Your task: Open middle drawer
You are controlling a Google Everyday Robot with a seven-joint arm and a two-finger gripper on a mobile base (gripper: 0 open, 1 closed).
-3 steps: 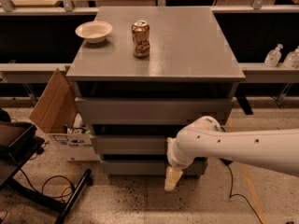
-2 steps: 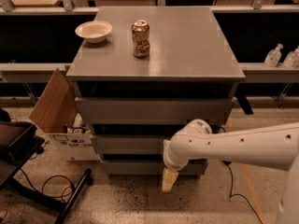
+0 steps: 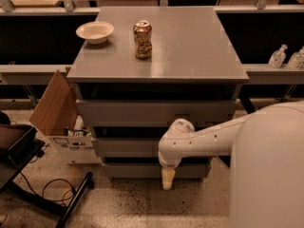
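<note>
Lower right: the white arm reaches left across the cabinet front. The gripper hangs pointing down at lower centre, before the lowest drawer; whether it is released or clenched cannot be told. The middle drawer lies at centre frame, directly above, its right part behind the arm. Farther, on the cabinet top: a can and a bowl.

Bowl sits back left on the surface, can just right of it. Underneath, the middle drawer lies between the top drawer and lowest drawer. The gripper hangs in front of the lowest one. Cardboard box stands left of the drawers.
</note>
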